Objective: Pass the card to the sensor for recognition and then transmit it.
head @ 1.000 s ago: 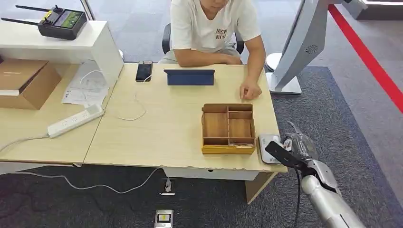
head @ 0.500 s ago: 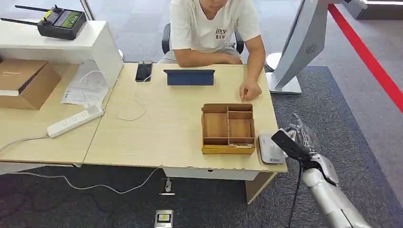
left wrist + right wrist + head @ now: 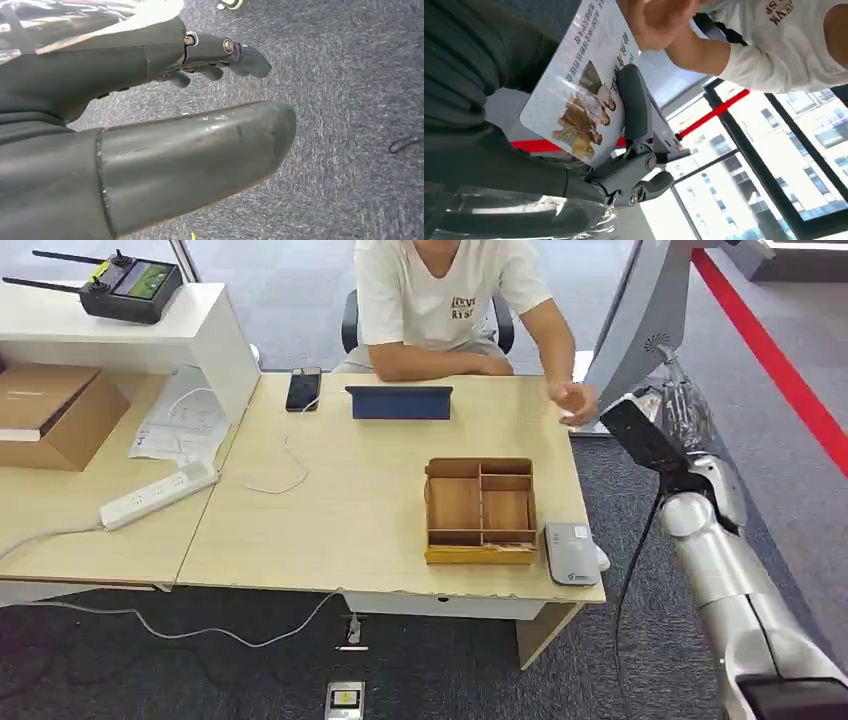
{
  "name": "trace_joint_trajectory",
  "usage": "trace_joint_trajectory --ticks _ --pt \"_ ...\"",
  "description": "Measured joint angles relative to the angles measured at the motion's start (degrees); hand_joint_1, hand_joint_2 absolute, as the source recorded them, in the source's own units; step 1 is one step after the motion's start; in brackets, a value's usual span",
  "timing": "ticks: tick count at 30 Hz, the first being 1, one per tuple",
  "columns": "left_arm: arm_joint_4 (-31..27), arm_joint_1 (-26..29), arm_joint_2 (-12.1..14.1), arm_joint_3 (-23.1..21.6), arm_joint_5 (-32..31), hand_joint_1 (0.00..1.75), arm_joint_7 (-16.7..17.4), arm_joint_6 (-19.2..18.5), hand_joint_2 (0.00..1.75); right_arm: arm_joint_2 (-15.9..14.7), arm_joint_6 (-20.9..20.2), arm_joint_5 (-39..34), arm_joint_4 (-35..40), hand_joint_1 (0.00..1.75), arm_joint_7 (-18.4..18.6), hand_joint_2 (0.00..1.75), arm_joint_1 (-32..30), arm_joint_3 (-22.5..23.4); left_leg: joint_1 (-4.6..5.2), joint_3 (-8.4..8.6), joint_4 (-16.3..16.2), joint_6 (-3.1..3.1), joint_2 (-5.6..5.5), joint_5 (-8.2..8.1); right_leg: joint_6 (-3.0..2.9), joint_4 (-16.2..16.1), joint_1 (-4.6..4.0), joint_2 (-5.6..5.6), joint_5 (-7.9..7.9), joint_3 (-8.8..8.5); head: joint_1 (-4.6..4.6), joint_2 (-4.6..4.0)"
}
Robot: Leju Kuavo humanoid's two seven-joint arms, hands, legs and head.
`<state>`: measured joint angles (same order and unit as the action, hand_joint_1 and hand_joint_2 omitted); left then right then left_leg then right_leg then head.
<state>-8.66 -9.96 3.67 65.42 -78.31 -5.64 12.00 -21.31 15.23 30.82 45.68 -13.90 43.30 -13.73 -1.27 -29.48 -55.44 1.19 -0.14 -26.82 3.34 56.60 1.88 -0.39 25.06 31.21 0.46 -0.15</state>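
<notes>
The left hand (image 3: 150, 125) hangs over grey carpet, fingers apart and holding nothing. On the desk (image 3: 350, 510), a wooden divided tray (image 3: 480, 510) sits beside the grey sensor (image 3: 571, 553). Raised past the desk's right edge, the right hand (image 3: 624, 150) grasps the white card (image 3: 584, 85), printed with a photo and text, in its fingers, near a person's hand (image 3: 656, 20).

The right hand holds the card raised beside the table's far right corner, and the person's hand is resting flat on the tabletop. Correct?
Not quite. The right hand does hold the card raised there, but the person's hand is lifted, reaching toward the card, as the head view shows.
</notes>
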Motion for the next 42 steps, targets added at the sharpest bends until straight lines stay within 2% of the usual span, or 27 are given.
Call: trace_joint_trajectory --ticks 5,11,18,19,20,28,35,39,42 --pt "0.0 0.0 0.2 -0.1 -1.3 0.00 -0.3 -1.1 0.00 1.2 -2.6 3.2 -2.8 1.75 1.2 1.75 6.0 -0.9 -0.01 -0.04 0.0 0.00 -0.01 0.00 0.00 0.0 -0.01 0.00 0.00 0.01 0.00 0.00" --pt "0.0 -0.1 0.5 -0.9 -2.1 0.00 -0.6 -1.2 0.00 5.0 -3.6 5.5 -10.0 1.75 2.0 1.75 12.4 -3.3 -0.03 -0.04 0.0 0.03 -0.01 0.02 0.00 0.0 -0.03 -0.01 0.00 0.02 0.00 0.00" --pt "0.0 -0.1 0.5 -1.5 -2.6 0.00 -0.9 -0.9 0.00 8.4 -4.5 6.4 -15.2 1.75 3.0 1.75 15.2 -4.7 -0.04 -0.06 0.0 0.03 -0.02 0.02 0.00 0.0 -0.04 -0.01 0.01 0.02 0.00 0.00" --pt "0.0 -0.1 0.5 -1.5 -2.6 0.00 -0.8 -0.9 0.00 8.7 -4.6 6.4 -15.8 1.59 3.0 1.75 15.4 -4.9 -0.04 -0.06 0.0 0.03 -0.02 0.02 0.00 0.0 -0.04 -0.01 0.01 0.03 0.00 0.00" --pt "0.0 0.0 0.5 -1.5 -2.5 0.00 -0.6 -0.8 0.00 9.2 -4.6 6.4 -16.4 0.00 3.0 1.75 15.6 -5.0 -0.04 -0.06 0.0 0.03 -0.03 0.02 0.00 0.0 -0.04 -0.01 0.01 0.04 0.00 0.00" --pt "0.0 0.0 0.8 -1.5 -2.3 0.00 0.1 -0.7 0.00 10.8 -4.2 6.6 -19.6 0.00 3.5 1.75 16.3 -6.1 -0.04 -0.04 0.0 0.03 -0.03 0.02 0.00 0.0 -0.04 -0.01 0.01 0.04 0.02 0.00" --pt "0.0 0.0 0.8 -1.5 -1.8 0.00 0.2 -0.5 0.00 11.0 -4.8 2.4 -19.9 0.00 1.2 1.75 16.4 -6.1 -0.04 -0.03 0.0 0.03 -0.03 0.02 0.00 0.0 -0.04 -0.01 0.00 0.04 0.00 0.00" --pt "0.0 0.0 0.8 -1.5 -1.4 0.00 0.4 -0.3 0.00 11.0 -6.1 -0.5 -19.8 0.00 0.2 1.75 16.4 -6.1 -0.04 -0.02 0.0 0.03 -0.03 0.02 0.00 0.0 -0.04 -0.01 0.00 0.05 0.00 0.00" --pt "0.0 0.0 0.8 -1.5 -1.2 0.00 0.7 0.1 0.00 10.9 -9.7 -5.4 -18.4 0.00 0.0 1.75 15.6 -5.9 -0.04 -0.01 0.0 0.03 -0.02 0.02 0.00 0.0 -0.04 -0.01 0.01 0.05 0.00 0.00"
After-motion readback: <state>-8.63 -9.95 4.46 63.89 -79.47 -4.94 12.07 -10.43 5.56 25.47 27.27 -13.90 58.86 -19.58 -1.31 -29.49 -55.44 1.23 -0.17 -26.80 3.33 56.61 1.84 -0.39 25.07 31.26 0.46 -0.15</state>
